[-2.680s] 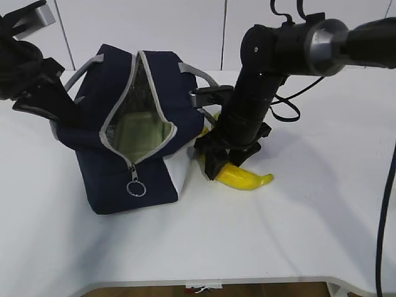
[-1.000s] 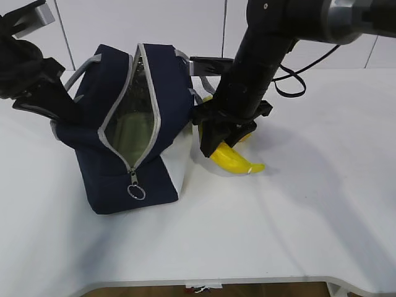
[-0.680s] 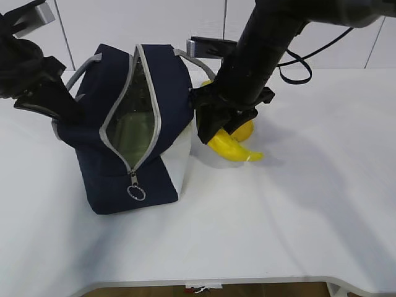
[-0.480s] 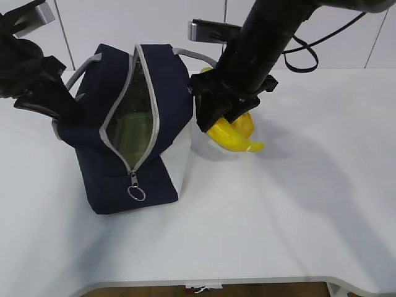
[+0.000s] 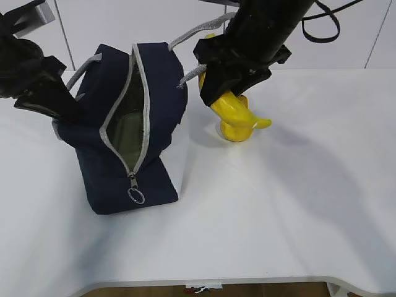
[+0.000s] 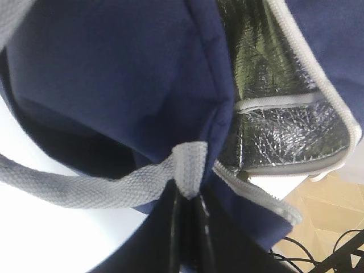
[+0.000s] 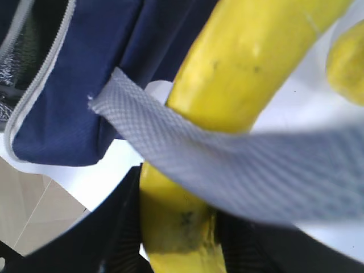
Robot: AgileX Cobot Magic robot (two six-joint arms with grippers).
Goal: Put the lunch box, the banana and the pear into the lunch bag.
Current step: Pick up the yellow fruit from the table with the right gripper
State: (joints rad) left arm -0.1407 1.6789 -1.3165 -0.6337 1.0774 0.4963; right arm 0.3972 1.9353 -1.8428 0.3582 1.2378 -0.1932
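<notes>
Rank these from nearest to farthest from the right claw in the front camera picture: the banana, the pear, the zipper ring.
1. The banana: gripped in the right gripper.
2. The pear: on the table just below the banana.
3. The zipper ring: low on the lunch bag, far left.

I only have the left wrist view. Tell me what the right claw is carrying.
Observer: The right claw holds the banana, right beside the lunch bag.
Operator: Check the bag's handles.
Observer: One grey strap lies across the banana, close to the claw.
Operator: Find the pear.
Observer: The pear sits on the table, right by the banana's lower end.
</notes>
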